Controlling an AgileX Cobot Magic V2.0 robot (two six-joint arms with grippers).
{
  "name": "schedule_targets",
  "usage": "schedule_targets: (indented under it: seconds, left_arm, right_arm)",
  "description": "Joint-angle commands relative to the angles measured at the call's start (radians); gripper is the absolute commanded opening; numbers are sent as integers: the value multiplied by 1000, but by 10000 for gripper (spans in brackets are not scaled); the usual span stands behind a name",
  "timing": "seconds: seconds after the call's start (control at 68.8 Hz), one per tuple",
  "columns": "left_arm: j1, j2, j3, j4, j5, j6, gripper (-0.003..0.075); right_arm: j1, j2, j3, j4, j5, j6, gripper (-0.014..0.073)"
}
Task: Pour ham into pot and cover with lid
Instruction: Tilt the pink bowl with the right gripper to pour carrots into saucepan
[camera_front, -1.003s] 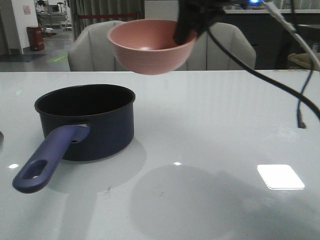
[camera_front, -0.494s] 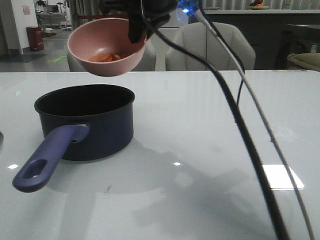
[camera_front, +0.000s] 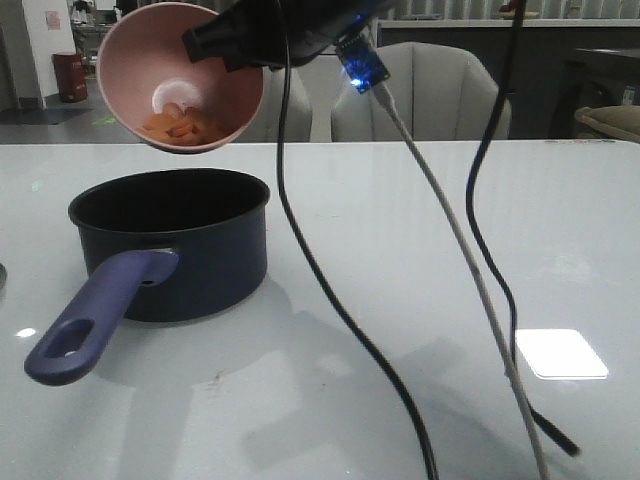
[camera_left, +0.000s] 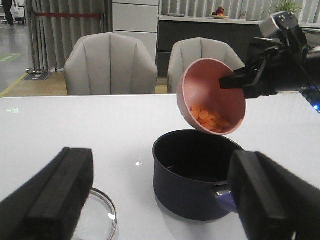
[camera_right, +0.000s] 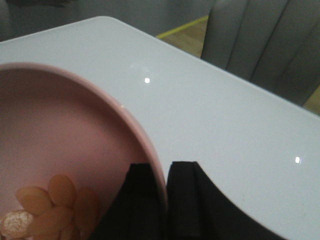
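Observation:
My right gripper (camera_front: 214, 42) is shut on the rim of the salmon-pink bowl (camera_front: 180, 70) and holds it tilted in the air above the pot (camera_front: 170, 240). The ham (camera_front: 178, 123) lies heaped against the bowl's lower rim. The pot is dark navy, stands on the white table, and its purple-blue handle (camera_front: 95, 320) points toward the front. In the right wrist view the fingers (camera_right: 187, 195) pinch the bowl wall (camera_right: 65, 130) beside the ham (camera_right: 50, 205). My left gripper (camera_left: 161, 190) is open, facing the pot (camera_left: 192, 175). The glass lid (camera_left: 100, 220) lies flat beside it.
Black and grey cables (camera_front: 330, 290) hang from the right arm across the middle of the front view. Two grey chairs (camera_left: 110, 62) stand behind the table's far edge. A bright square reflection (camera_front: 560, 352) lies on the table at the right.
The right gripper has carried the bowl leftward to above the pot and tipped it steeply. The ham has slid to the bowl's lower rim. The pot has stayed put.

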Motion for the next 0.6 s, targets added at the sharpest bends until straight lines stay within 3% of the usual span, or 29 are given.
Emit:
schedule_targets:
  seconds: [0.0,0.16,0.407,0.581]
  left_arm:
    - [-5,-15,-25,-4,-76,0,585]
    - [-5,-15,-25,-4,-76,0,585]
    - [-5,-15,-25,-4,-76,0,585]
    - [-5,-15,-25,-4,-76,0,585]
  right_arm:
    - [0,-71,44,-28,-287,-117,136]
    - [7,-66,119,5,-480,-347,136]
    - [82,-48,138,156,-657,-892,136]
    - [98,18,138,157,-877,-1109,136]
